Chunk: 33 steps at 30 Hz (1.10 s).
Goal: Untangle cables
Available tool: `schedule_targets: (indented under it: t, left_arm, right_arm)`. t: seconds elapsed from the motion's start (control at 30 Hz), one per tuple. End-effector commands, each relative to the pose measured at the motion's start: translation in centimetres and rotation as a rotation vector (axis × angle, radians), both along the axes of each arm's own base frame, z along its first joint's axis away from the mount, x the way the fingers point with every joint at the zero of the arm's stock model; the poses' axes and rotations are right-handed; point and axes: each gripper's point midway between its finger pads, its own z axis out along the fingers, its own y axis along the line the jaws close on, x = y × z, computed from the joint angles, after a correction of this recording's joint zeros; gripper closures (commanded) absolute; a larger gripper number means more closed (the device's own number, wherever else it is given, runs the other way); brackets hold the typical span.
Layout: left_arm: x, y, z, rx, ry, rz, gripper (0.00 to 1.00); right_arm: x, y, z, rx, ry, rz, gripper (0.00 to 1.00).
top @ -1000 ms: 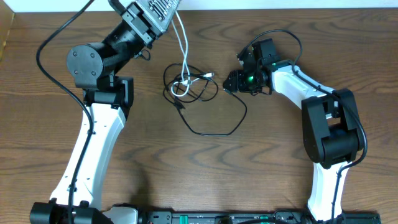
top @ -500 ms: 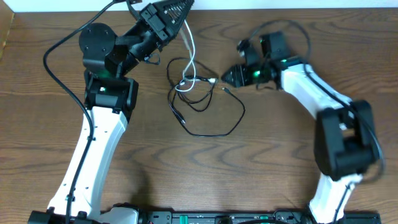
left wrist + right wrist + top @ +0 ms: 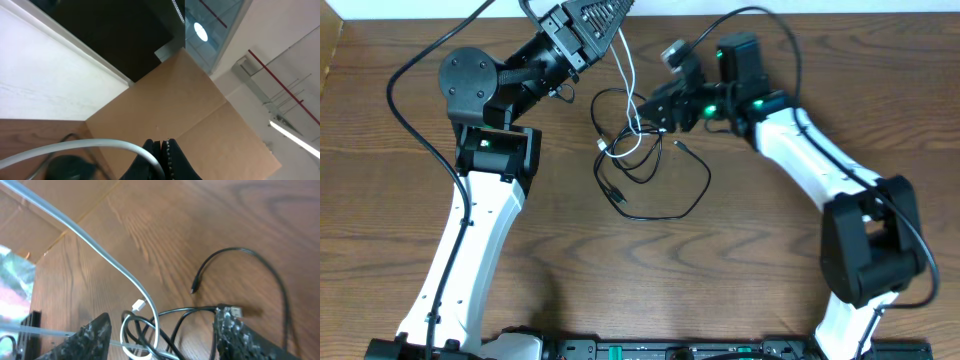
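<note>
Your left tool sits at the upper middle of the overhead view, raised over the far edge of the counter, and its jaws are pinched tight on the white cable. In the left wrist view that cable arcs away to the left from the closed fingertips, with a brown cardboard panel behind. From the grip the white cable drops down the overhead frame in slack, curving strands, then curls into a small loop at the centre, where it crosses through the coils of the black cable. The black cable lies on the counter: a few small loops at the centre, mixed with the white one, and one large loop sweeping out to the lower right of them. One of its small plug ends lies free on the wood, just right of the knot. Your right tool is just right of the tangle and points left into it. Its jaws stand wide apart, gripping nothing. In the right wrist view the white cable and its white plug pass between the two fingers, with black loops beneath.
</note>
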Motion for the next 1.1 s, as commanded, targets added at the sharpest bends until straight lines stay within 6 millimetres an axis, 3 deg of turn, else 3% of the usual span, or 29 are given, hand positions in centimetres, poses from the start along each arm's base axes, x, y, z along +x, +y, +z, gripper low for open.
schedule_targets:
  t: [0.0,0.1,0.17,0.23,0.27,0.37,0.43,0.47,0.6,0.73,0.87,0.97,1.07]
  left_arm:
    - [-1.4,-0.2,1.6,-0.005,-0.035,-0.039,0.93]
    - [-1.5,-0.2,1.6,-0.005,-0.033,-0.044,0.93]
    - [-1.6,-0.3,1.5,0.0,-0.033,-0.054,0.93]
    - [-1.8,-0.5,1.4,0.008,-0.035,-0.068,0.93]
    - [-2.0,-0.6,1.3,0.016,-0.039,-0.077,0.93]
    - [-2.1,-1.0,0.3,0.066,-0.045,-0.095,0.93]
    - [-1.5,-1.1,-1.2,0.106,-0.006,-0.083,0.92]
    - [-1.0,-1.1,-2.7,0.155,0.01,-0.065,0.93]
    - [-0.2,-1.2,-6.3,0.289,0.025,-0.041,0.93]
    - [0.5,-0.8,-9.1,0.368,0.083,0.002,0.93]
    - [0.8,-0.5,-9.4,0.389,0.079,0.026,0.93]
    - [1.8,0.1,-8.5,0.376,0.048,0.096,0.93]
    - [2.1,0.4,-5.2,0.288,-0.031,0.137,0.93]
  right_arm:
    - [-0.9,1.8,-1.5,0.003,0.024,0.039,0.43]
    - [0.3,1.5,-3.0,-0.065,0.007,-0.038,0.55]
    - [2.0,0.4,-3.9,-0.139,-0.023,-0.139,0.84]
    - [3.3,-0.7,-4.0,-0.171,-0.05,-0.205,0.97]
    - [3.8,-1.3,-3.6,-0.171,-0.064,-0.226,0.99]
    - [5.7,-4.3,0.1,-0.129,-0.125,-0.299,0.99]
    - [6.3,-6.6,3.5,-0.103,-0.173,-0.352,0.99]
    - [6.5,-8.6,6.2,-0.085,-0.208,-0.392,0.99]
    - [6.3,-13.5,9.6,-0.115,-0.201,-0.567,0.99]
    - [5.8,-17.8,11.1,-0.209,-0.214,-0.738,0.99]
    - [5.1,-20.5,11.7,-0.29,-0.22,-0.857,0.99]
    - [4.7,-20.8,10.4,-0.328,-0.179,-0.86,0.99]
    - [4.6,-20.9,8.4,-0.36,-0.117,-0.853,0.99]
